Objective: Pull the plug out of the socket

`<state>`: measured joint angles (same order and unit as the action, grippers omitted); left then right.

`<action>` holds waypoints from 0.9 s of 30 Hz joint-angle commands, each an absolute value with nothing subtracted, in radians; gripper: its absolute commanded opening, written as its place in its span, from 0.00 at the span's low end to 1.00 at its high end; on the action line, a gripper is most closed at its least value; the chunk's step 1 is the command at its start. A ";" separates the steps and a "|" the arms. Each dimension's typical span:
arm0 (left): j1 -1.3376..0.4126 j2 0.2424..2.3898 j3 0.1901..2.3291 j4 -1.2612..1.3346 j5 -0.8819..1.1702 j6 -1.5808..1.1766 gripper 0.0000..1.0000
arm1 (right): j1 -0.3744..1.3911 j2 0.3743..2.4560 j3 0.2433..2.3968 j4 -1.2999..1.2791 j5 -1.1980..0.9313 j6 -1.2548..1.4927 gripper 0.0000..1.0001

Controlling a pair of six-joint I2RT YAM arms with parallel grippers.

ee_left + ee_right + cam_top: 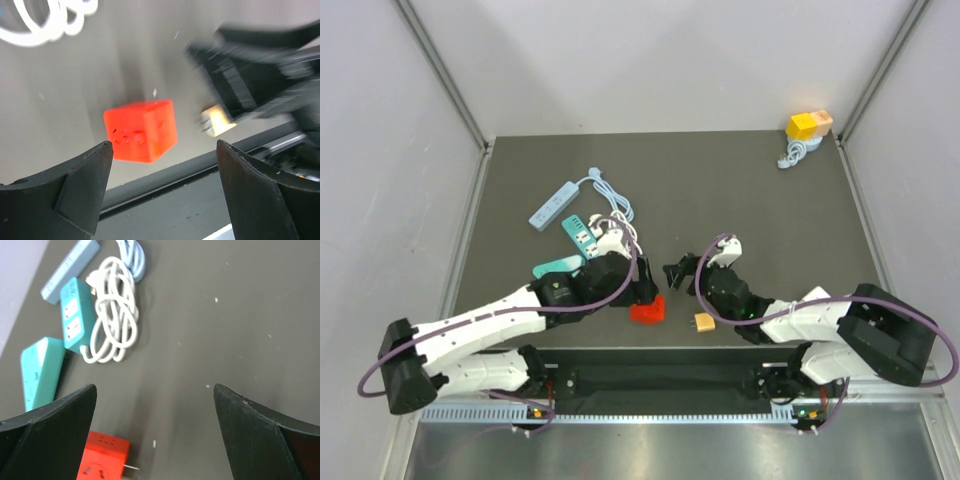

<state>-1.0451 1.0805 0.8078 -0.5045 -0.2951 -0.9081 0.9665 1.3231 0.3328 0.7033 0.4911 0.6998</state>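
Overhead view: the small tan plug [703,321] lies on the dark tabletop [770,200] near the front edge, just beside the red plastic cube socket [648,310] but apart from it. In my judgement the separation is complete. The risk noted is that the two arms are working close together over these small, loose items. A careless withdrawal could bring the wrists into contact, or could sweep the plug off the near edge or against the socket. The left arm [520,315] reaches in low from the left with its elbow bent, and the left jaws sit just behind the socket. The right arm [790,315] folds in from the right, and the right jaws sit behind the plug. Left wrist view: the left jaws stand wide and empty. The socket [141,131] appears beyond them and the plug [216,121] is clear of it, with the right arm's head blurred above. Right wrist view: the right jaws are wide and hold nothing. They look past the socket [102,457] toward a teal power strip [72,320] and a coiled white cable [112,322].
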 commanded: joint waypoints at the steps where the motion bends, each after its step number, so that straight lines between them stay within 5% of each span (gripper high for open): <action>1: -1.043 1.003 0.906 -0.618 -0.399 -0.818 0.89 | 0.971 1.302 0.362 0.648 0.503 0.709 1.00; 10: -1.043 0.948 0.946 -0.431 -0.308 -0.729 0.83 | 0.858 1.181 0.669 -0.047 0.680 0.635 1.00; 17: -1.042 1.080 1.020 -0.269 -0.325 -0.594 0.82 | 0.403 1.129 0.785 -0.156 0.385 0.525 1.00; 27: -0.849 1.362 1.137 0.175 -0.154 -0.374 0.81 | 0.023 1.594 1.214 -0.179 0.319 0.500 0.98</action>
<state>-0.9218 1.2942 1.0740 -0.0605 -0.2470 -0.4534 0.0872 1.4551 1.0649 -0.1539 0.3576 0.5243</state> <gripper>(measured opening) 0.808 0.983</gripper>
